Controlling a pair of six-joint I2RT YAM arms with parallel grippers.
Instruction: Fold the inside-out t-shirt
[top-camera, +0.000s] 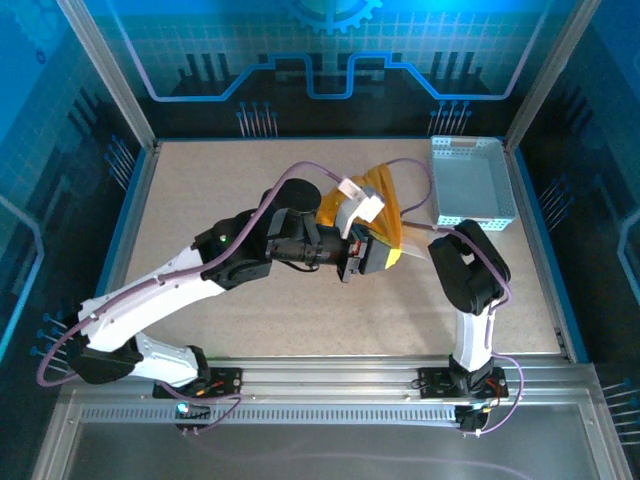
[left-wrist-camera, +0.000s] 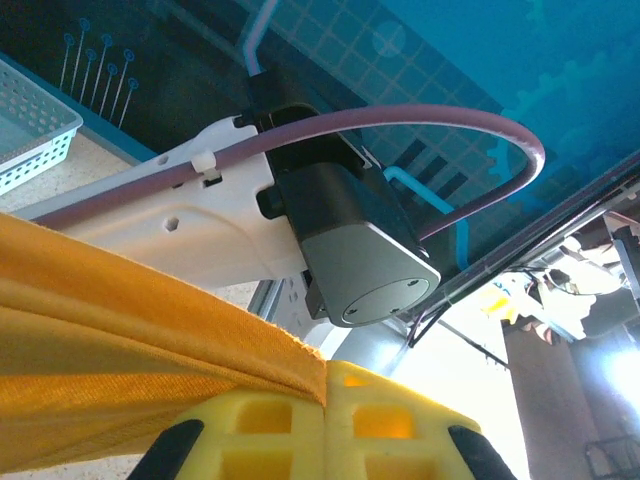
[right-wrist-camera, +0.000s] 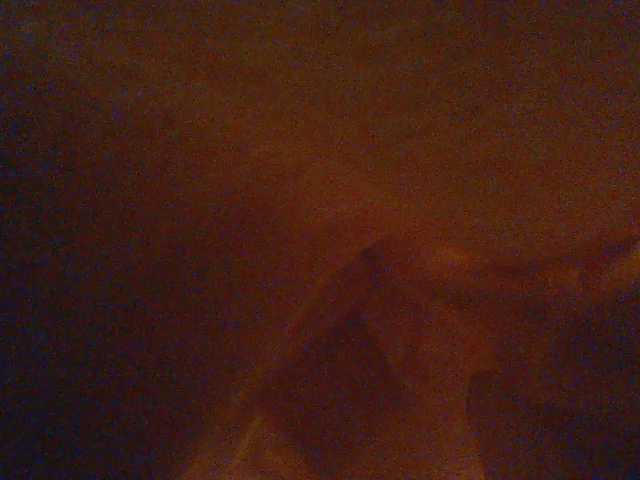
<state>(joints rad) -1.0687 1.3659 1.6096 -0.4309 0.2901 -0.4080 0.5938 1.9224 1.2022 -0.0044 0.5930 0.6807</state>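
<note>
Seemingly mid-way through turning the t-shirt (top-camera: 385, 200) right-side out, just left of the basket (top-camera: 478, 218), the left gripper (left-wrist-camera: 327, 385) pinches its edge, while the cloth-covered right gripper's spread cannot be told; next, peel the fabric back.

Bunched orange t-shirt (top-camera: 392, 216) beside basket (top-camera: 478, 219)

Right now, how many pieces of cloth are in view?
1: the orange-yellow t-shirt, bunched mid-table left of the basket, pinched in the left fingers. Another could be hidden beneath it.
</note>
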